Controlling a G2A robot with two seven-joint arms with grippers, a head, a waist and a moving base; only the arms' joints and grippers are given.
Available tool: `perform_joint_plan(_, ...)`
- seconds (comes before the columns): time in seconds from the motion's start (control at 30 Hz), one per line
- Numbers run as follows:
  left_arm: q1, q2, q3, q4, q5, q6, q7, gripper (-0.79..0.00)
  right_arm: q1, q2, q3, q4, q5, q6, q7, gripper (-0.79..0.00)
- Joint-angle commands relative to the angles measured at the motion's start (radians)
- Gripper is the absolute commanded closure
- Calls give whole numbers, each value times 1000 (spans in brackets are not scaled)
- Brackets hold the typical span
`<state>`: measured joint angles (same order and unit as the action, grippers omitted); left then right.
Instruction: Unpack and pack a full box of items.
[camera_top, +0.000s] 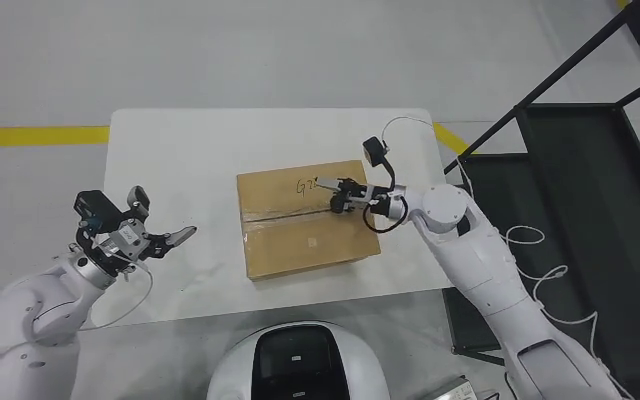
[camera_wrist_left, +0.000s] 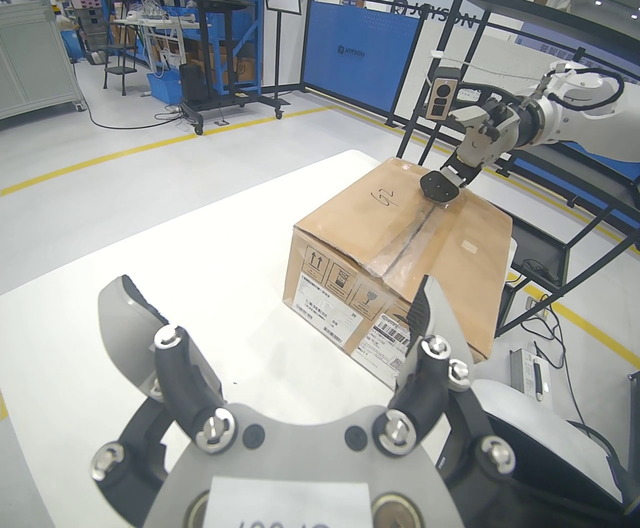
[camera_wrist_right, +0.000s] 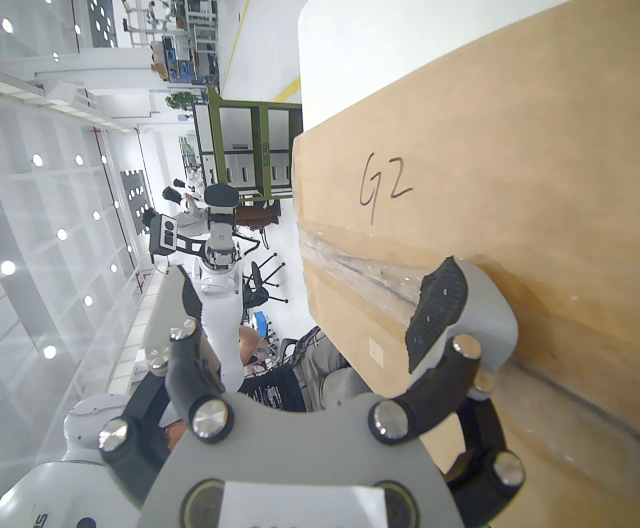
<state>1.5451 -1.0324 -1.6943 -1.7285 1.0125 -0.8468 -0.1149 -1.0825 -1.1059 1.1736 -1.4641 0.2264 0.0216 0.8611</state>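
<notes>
The box (camera_top: 305, 220) sits closed near the middle of the table (camera_top: 180, 150), flaps down and the tape (camera_wrist_left: 417, 235) running along the centre seam, wrinkled and possibly lifting at the end nearer the left arm. Your right gripper (camera_top: 340, 192) is spread wide, with one of its pads (camera_wrist_right: 440, 310) on the box top right at the seam and the other finger raised in the air above the box top, gripping nothing. The main risk I see is that the box is unbraced: a hard push or drag along the tape would likely slide or turn the whole carton across the smooth table instead of opening the seam, and it could drift toward the table's edge. If you press straight down, the flap may cave in onto whatever is packed inside. A blunt pad may also skid over glossy tape without catching it. Your left gripper (camera_top: 160, 218) is likewise spread and empty, over bare table well apart from the box, so it gives no support; consider bringing it against the carton's side before you load the seam.
</notes>
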Motion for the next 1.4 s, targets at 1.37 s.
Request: perform_joint_plan(1.37,-17,-5,143,-14,49,88,94,-785,-77,9,59,43,133,-151,29,-785)
